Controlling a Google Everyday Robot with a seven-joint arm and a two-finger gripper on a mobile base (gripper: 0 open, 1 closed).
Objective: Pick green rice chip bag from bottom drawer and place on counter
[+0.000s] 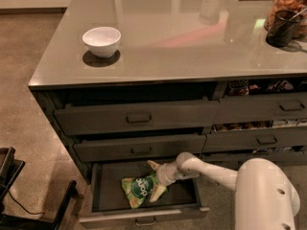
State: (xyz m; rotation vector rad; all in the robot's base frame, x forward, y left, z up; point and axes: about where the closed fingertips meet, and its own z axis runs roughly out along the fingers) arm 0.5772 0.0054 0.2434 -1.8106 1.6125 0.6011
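Far left, a black frame (14,186) sits on the speckled floor (29,80). Up on the glossy grey desk (192,56), a white bowl (101,40) stands near the left front corner. Down below, the bottom drawer (108,193) is pulled out, and there's the green rice chip bag (138,191), lying flat on the dark drawer floor, roughly mid-drawer, logo up. Right at its right edge, the end effector (154,180) is down inside the drawer, fingers (158,193) spread wide, one above the bag's upper corner, one at its lower right side, not pinching it. The pale arm (211,169) runs back to the right to the robot's white body (264,195). Top right of the desk, a dark cup (280,28) stands, well apart from the bowl.
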